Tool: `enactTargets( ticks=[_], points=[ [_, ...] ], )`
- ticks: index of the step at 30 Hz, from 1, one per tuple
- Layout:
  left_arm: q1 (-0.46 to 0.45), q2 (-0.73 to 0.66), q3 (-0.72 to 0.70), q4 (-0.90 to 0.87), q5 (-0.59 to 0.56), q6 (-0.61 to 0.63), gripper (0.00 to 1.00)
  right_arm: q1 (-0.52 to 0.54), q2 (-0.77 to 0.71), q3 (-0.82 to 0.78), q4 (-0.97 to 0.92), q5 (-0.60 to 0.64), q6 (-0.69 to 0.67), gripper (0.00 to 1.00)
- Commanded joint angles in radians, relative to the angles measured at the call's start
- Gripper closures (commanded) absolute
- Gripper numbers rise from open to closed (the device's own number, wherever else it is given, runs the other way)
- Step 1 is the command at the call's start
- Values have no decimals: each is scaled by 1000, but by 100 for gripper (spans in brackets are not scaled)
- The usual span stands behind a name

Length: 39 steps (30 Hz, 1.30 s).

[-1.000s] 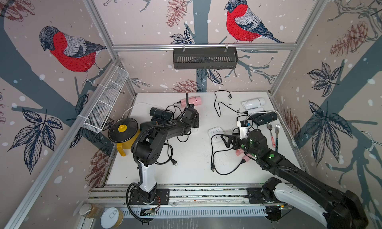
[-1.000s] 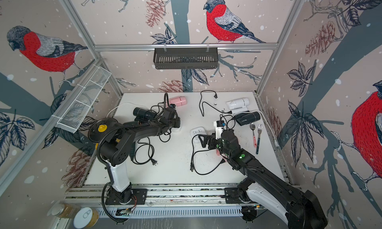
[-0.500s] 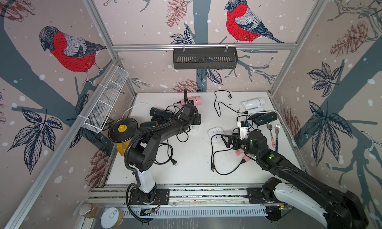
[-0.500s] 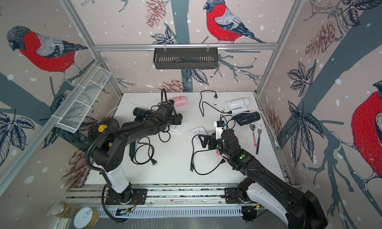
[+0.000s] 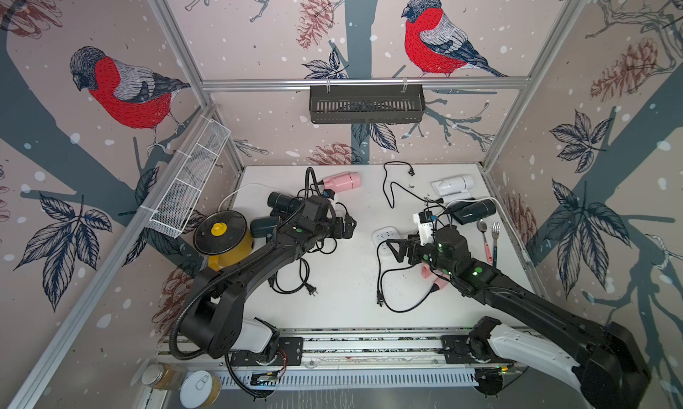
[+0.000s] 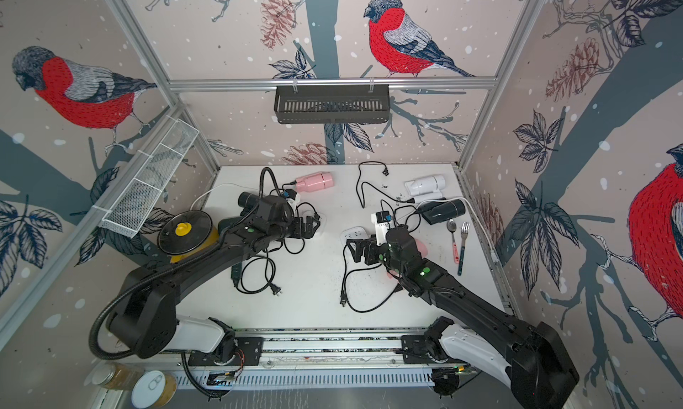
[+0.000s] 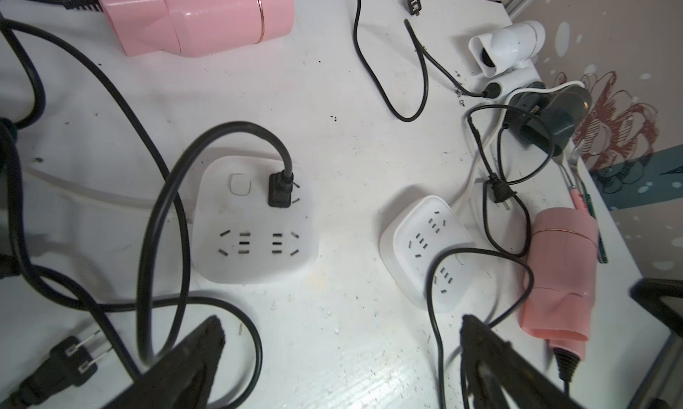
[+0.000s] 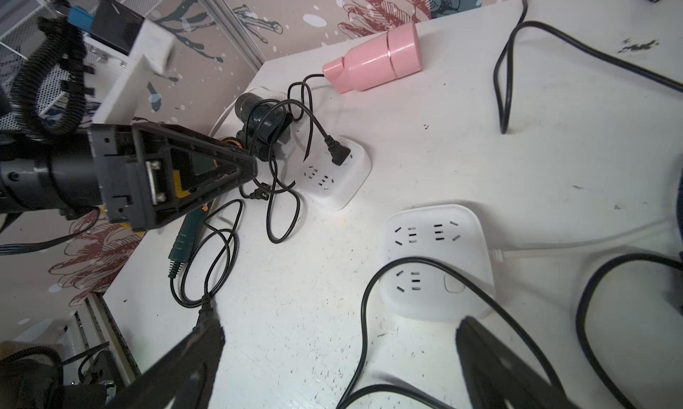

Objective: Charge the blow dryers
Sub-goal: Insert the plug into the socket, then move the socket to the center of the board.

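Hovering wide open and empty, left gripper (image 7: 342, 324) faces a strip (image 7: 255, 263) with one plug (image 7: 279, 193) seated, pink dryer (image 7: 196, 19) lying near. The loose plug (image 7: 70, 355) nearby likely wants a square pinch, prongs lined to slots. Right gripper (image 8: 340, 326), equally agape, holds nothing over a second strip (image 8: 469, 263).

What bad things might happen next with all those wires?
1. The plugged-in cord loops close to the open left tool; backing away could snag it and tug the plug out of the power strip.
2. Another cord lies across the second strip, right by the open right tool, so it might block a socket or get caught.
3. The tangled cords wrap around the dark dryer, so lifting one plug may drag others.
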Motion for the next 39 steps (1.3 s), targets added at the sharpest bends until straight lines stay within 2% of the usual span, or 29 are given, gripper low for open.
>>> enactTargets(
  ticks=[1,5,12,16,19,20,24,32,39],
  points=[
    [35,-34,-42,-91,35,-71,12,23,36,25,50,12,-10,1],
    [64,-27,-94,-89,31,-94,18,45,68,31,70,20,-6,1],
    [74,84,-55,-65,-51,-80,25,56,54,31,41,50,-14,1],
    [77,174,21,-71,-146,-47,31,56,29,15,30,65,-7,1],
    [97,223,72,-26,-103,-39,37,56,13,1,29,75,-2,1],
    [105,245,96,-16,-89,-38,42,56,10,-2,30,78,-1,1],
    [118,336,215,-26,-145,-18,54,56,-1,-11,26,84,8,1],
    [146,436,334,34,-98,-34,56,56,-22,-24,8,97,13,1],
    [146,297,166,74,-43,-78,47,56,-38,-35,8,112,3,1]
  ],
)
